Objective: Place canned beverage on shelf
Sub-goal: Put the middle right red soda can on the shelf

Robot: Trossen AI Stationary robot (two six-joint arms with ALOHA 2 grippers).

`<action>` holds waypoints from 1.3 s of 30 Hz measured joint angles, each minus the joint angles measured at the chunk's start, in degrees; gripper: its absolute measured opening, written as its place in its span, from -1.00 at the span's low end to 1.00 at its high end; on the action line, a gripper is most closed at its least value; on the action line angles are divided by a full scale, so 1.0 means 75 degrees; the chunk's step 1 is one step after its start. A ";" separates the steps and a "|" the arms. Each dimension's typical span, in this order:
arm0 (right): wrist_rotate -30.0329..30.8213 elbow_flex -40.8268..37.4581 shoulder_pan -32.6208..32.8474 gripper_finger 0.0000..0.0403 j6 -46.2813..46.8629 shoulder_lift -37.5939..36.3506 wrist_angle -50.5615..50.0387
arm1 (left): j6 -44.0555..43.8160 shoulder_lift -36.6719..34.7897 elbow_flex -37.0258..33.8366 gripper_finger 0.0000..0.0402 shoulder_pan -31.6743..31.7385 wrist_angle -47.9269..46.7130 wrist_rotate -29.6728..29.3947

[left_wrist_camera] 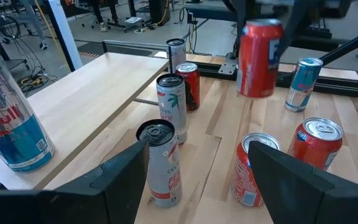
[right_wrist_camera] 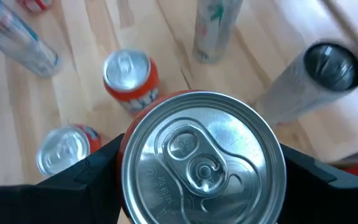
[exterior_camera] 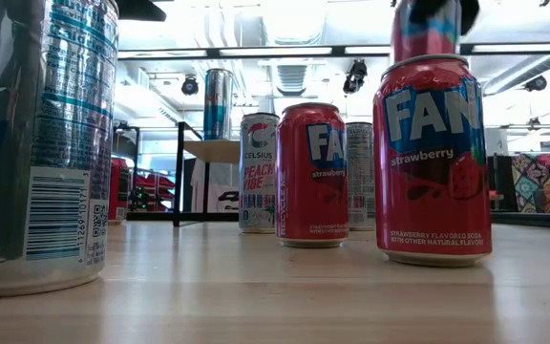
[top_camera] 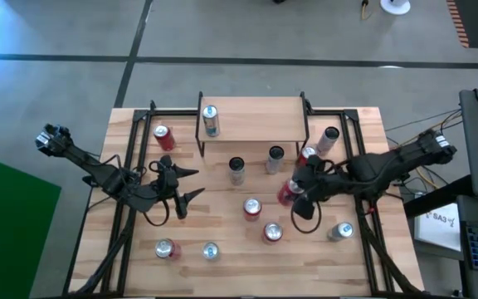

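Note:
The shelf (top_camera: 251,116) stands at the table's far middle, and a blue can (top_camera: 211,120) stands upright on its plank near the left end. My right gripper (top_camera: 293,193) is right of centre, shut on a red canned beverage (top_camera: 285,193). That can also shows raised in the left wrist view (left_wrist_camera: 260,59) and at the top of the low view (exterior_camera: 426,29). My left gripper (top_camera: 197,183) waits open at the table's left middle, with nothing between its fingers (left_wrist_camera: 120,180). My right gripper pinches the red can's round side wall (right_wrist_camera: 126,168) between its two fingers (right_wrist_camera: 86,180), one on each opposite side. The fingers slant down from the table's right side. The can is upright, top (right_wrist_camera: 202,162) up, and lifted clear of the table.
Several other cans stand on the table: two slim ones (top_camera: 236,170) (top_camera: 275,158) in front of the shelf, red ones (top_camera: 252,208) (top_camera: 272,233) below the held can, others near the front (top_camera: 166,248) (top_camera: 211,251) (top_camera: 340,232) and the sides (top_camera: 165,137) (top_camera: 329,139).

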 joint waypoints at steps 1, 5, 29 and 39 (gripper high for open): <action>-0.0042 0.0120 -0.0102 0.43 -0.0100 0.0000 -0.0057 | 0.0000 0.0000 0.0000 0.30 0.0000 -0.0001 0.0000; -0.0237 0.0561 -0.0541 0.43 -0.0548 0.0056 -0.0196 | 0.0000 0.0000 0.0000 0.30 0.0000 0.0000 0.0000; -0.1629 0.2881 -0.2687 0.43 -0.4126 0.2338 -0.0164 | 0.0000 0.0000 0.0000 0.30 0.0000 -0.0003 0.0000; -0.2281 0.3914 -0.3985 0.43 -0.5121 0.3069 -0.0172 | 0.0028 0.0000 0.0001 0.30 0.0000 -0.0006 0.0000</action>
